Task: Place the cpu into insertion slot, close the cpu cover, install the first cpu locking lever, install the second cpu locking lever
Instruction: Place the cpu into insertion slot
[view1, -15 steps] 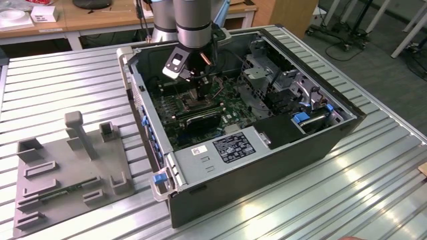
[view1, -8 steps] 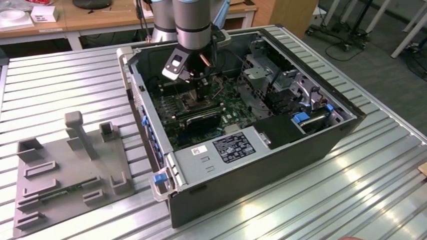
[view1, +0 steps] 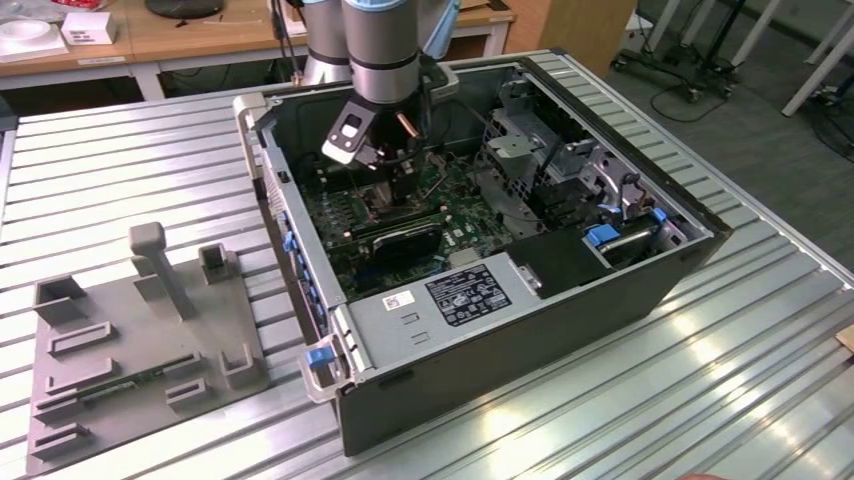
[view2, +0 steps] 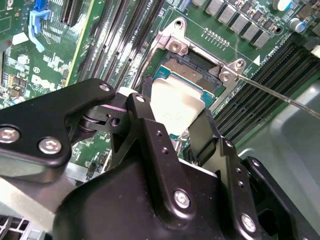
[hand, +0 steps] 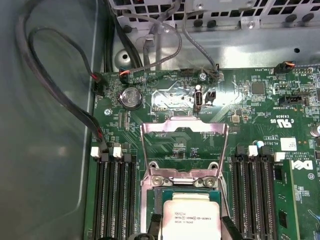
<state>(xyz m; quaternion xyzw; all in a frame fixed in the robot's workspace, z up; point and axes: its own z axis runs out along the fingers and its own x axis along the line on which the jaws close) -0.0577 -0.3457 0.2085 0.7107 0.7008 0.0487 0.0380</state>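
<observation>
Black gripper (view2: 171, 111) fingers (view2: 150, 130) pinch the cpu (view2: 176, 100) by two opposite edges, jaws narrowed to its width, low over the insertion slot (view2: 192, 67). Beside the slot, the cpu cover (hand: 170, 128) is swung open over the green motherboard (hand: 260, 115)

Much of the cpu (view2: 177, 100) behind the pincer (view2: 170, 120) in the second wrist view, grip unclear

A computer case (view1: 534, 330) is lying open on the table (view1: 747, 380), mid-frame in the exterior view, with a fixture tray (view1: 94, 400) sitting at lower left. The gripper (view1: 388, 200) is reaching down inside the case at upper centre. In the first wrist view the cpu (hand: 192, 217) is held just over the insertion slot (hand: 148, 210), the cpu cover (hand: 185, 128) is standing open beyond it, and memory slots (hand: 112, 195) are flanking both sides.
</observation>
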